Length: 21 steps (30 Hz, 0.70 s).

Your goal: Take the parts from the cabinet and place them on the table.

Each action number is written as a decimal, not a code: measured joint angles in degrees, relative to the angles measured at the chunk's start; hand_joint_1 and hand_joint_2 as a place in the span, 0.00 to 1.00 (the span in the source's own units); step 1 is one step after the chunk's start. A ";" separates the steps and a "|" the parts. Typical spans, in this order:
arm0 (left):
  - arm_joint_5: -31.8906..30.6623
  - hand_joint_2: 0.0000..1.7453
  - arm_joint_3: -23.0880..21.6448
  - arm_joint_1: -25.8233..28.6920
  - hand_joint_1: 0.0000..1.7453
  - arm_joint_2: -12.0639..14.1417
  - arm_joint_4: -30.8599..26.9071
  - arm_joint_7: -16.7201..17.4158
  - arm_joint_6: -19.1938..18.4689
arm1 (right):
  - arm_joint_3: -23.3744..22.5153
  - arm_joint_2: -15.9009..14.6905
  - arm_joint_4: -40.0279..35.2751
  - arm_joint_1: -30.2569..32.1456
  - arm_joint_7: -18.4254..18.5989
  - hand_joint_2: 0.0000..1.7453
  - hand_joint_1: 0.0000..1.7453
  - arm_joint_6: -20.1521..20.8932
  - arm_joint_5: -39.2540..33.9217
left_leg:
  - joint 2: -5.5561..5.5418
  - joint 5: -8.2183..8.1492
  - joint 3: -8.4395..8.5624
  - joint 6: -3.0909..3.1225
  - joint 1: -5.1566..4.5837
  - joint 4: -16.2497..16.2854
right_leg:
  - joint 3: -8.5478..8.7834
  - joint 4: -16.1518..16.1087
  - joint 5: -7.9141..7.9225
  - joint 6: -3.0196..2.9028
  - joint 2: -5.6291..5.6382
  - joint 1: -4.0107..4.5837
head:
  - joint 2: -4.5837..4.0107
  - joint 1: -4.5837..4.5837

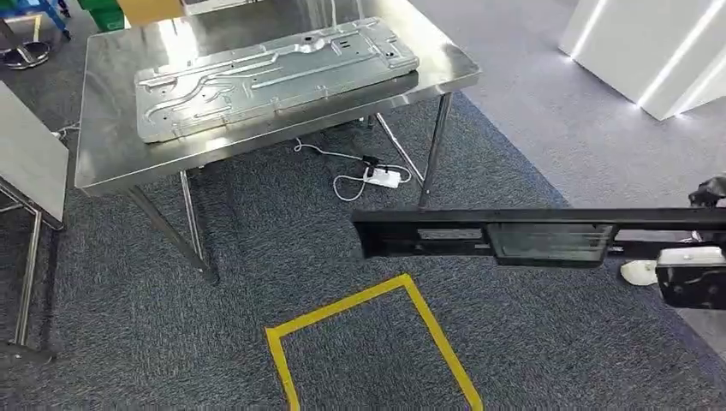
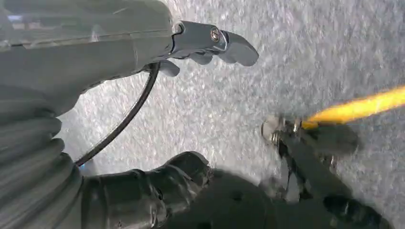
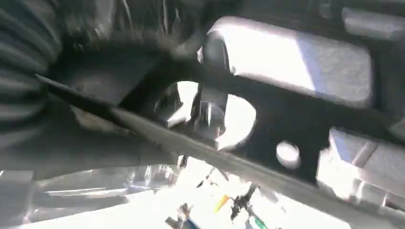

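A long black part (image 1: pixel 488 235) hangs level over the carpet at the right, and my right hand (image 1: pixel 695 276) holds it by its right end at the picture's edge. Up close in the right wrist view the same black part (image 3: pixel 286 119) crosses the frame, pierced with holes, blurred, and it hides the fingers. Ahead stands the steel table (image 1: pixel 111 163) with a large pressed metal panel (image 1: pixel 274 73) lying flat on it. My left hand (image 2: pixel 95 52) hangs over the grey carpet, thumb (image 2: pixel 229 45) and dark fingers (image 2: pixel 157 191) apart, holding nothing.
A yellow tape square (image 1: pixel 424 321) marks the carpet in front of me. A power strip with a white cable (image 1: pixel 381 177) lies under the table. Another table (image 1: pixel 30 163) stands at the left edge, and a white lit structure (image 1: pixel 651 51) at the far right.
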 joint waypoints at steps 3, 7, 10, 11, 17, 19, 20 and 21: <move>0.35 1.00 0.24 0.23 0.00 0.02 0.00 0.02 0.02 | -4.14 -3.70 1.02 2.49 -0.46 1.00 1.00 -0.59 0.79 | -0.42 0.37 -0.22 -0.58 0.44 0.00 | -0.21 -0.22 0.46 -1.41 -1.72 0.03 | 0.02 0.00; 0.59 1.00 0.59 0.12 0.00 0.02 0.00 0.02 0.02 | -6.92 -5.74 1.68 3.95 -0.90 1.00 1.00 -1.16 1.27 | 4.31 -7.71 -6.21 -0.69 0.27 13.39 | -0.30 -0.46 0.58 -2.08 -4.30 1.01 | 0.02 -0.13; 0.59 1.00 0.63 0.29 0.00 0.02 0.00 0.02 0.00 | -7.58 -5.79 1.92 4.94 -0.90 1.00 1.00 -1.25 1.47 | 4.39 -6.55 -6.48 0.08 -0.02 14.86 | 0.01 -0.48 0.38 -2.36 -6.38 1.69 | 0.02 -0.15; 0.59 1.00 0.66 0.36 0.00 0.02 0.00 0.02 0.00 | -7.77 -5.79 1.94 5.03 -0.90 1.00 1.00 -1.38 1.68 | 4.66 -3.84 -4.07 0.70 -0.29 10.51 | 0.32 -0.49 0.20 -2.50 -7.12 1.93 | 0.00 -0.13; 0.74 1.00 1.03 0.52 0.00 0.35 -0.07 -0.02 0.00 | -7.82 -5.70 2.73 5.45 -4.24 1.00 1.00 -4.74 3.06 | 6.21 -0.45 1.48 3.43 -1.71 -1.16 | 1.37 -2.18 0.54 -1.38 -9.24 2.02 | 0.02 -0.22; 0.68 1.00 1.09 0.69 0.00 0.26 -0.04 -0.18 0.04 | -7.58 -5.61 2.99 5.52 -4.77 1.00 1.00 -5.75 4.94 | 5.92 0.68 3.44 3.14 -0.93 -4.01 | 2.02 -1.80 0.03 -1.02 -7.12 2.02 | 0.02 -0.04; 0.68 1.00 1.09 0.65 0.00 0.26 -0.04 -0.17 0.11 | -7.36 -5.61 3.15 5.39 -5.10 1.00 1.00 -6.36 5.66 | 5.88 0.83 3.80 3.36 -0.88 -4.50 | 0.84 0.48 -1.60 -1.03 -5.29 2.03 | 0.02 -0.11; 0.68 1.00 1.11 0.52 0.00 0.26 -0.07 -0.18 0.22 | -7.19 -5.59 3.41 5.44 -5.49 1.00 1.00 -7.04 6.62 | 5.82 0.83 3.85 3.36 -0.87 -4.50 | -1.19 4.30 -3.52 -0.92 -4.14 2.04 | 0.02 -0.02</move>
